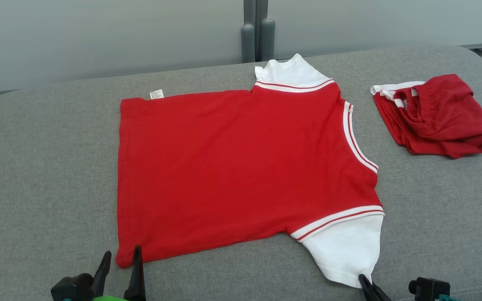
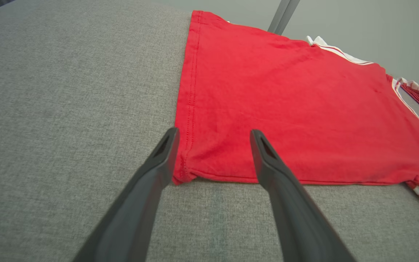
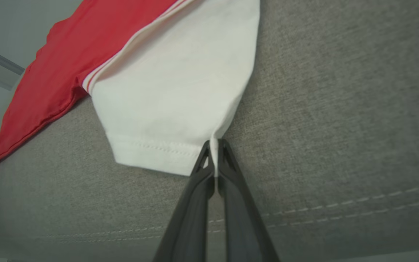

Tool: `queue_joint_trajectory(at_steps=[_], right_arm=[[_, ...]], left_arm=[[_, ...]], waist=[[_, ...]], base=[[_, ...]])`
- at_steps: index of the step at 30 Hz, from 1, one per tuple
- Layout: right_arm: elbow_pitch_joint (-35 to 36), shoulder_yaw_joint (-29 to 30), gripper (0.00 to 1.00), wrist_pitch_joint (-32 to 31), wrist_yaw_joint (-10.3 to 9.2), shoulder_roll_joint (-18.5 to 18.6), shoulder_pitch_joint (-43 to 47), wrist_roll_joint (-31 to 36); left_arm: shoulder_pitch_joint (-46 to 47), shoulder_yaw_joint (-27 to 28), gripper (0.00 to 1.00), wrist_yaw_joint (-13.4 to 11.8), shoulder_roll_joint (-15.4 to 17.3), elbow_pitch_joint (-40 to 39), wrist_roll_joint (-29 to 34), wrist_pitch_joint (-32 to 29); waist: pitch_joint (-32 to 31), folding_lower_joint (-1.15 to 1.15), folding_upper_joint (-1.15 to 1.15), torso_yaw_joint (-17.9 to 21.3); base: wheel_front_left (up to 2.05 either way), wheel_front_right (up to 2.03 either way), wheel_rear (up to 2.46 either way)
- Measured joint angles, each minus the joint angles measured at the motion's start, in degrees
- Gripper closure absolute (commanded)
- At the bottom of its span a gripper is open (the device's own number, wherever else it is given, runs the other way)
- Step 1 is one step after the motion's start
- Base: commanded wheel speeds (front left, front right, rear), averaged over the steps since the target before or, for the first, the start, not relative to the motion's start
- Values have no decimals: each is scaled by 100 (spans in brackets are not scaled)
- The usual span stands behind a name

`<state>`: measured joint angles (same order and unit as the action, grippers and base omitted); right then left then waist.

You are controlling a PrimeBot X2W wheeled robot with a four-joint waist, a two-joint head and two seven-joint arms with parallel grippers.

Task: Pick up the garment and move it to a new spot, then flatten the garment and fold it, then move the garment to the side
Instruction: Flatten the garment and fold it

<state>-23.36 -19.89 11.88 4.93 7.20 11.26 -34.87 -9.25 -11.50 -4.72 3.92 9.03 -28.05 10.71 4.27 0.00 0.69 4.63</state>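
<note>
The garment (image 1: 232,167) is a red T-shirt with white sleeves and red-white trim, spread flat on the grey cushion. My left gripper (image 1: 120,261) stands open at its near left hem corner (image 2: 184,171), one finger on each side of that corner, nothing pinched. My right gripper (image 1: 368,282) is shut on the corner of the near white sleeve (image 3: 173,102); a thin fold of white cloth (image 3: 214,153) sits between its fingertips. The far white sleeve (image 1: 287,73) lies at the back edge.
A second red garment (image 1: 433,115), crumpled with white trim, lies at the back right of the grey cushion (image 1: 36,167). Grey wall panels with a post (image 1: 257,33) stand behind. A seam (image 3: 340,211) runs along the cushion's near edge.
</note>
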Motion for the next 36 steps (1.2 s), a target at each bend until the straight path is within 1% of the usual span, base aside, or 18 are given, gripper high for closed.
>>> queue_joint_trajectory(at_steps=[3,9,11,16,21,27,29,36], right_arm=[[21,-46,100,1,54,-13,-97,-1],[277,76,100,69,63,37,-360,-1],[400,145,100,79,71,92,-447,0],[635,310,100,125,103,268,-628,13],[688,356,100,147,103,288,-637,20],[720,350,100,170,104,257,-636,20],[723,343,100,170,104,252,-636,20],[732,318,100,171,107,243,-636,20]], left_arm=[[12,9,0,0,0,7,0,1],[29,27,0,9,0,3,-16,45],[49,26,0,62,-2,8,-152,43],[51,18,0,75,-44,81,-442,-110],[50,-8,0,75,-77,224,-624,-319],[59,62,0,74,-93,483,-1138,-494],[71,68,0,74,-96,514,-1211,-537],[263,179,0,99,-110,703,-1873,-795]], waist=[[8,0,0,6],[13,0,0,26],[13,0,0,35],[7,0,0,62],[1,0,0,68],[7,0,0,43],[10,0,0,40],[22,0,0,50]], base=[[0,0,0],[0,0,0],[0,0,0],[0,0,0],[0,0,0],[0,0,0],[0,0,0],[0,0,0]])
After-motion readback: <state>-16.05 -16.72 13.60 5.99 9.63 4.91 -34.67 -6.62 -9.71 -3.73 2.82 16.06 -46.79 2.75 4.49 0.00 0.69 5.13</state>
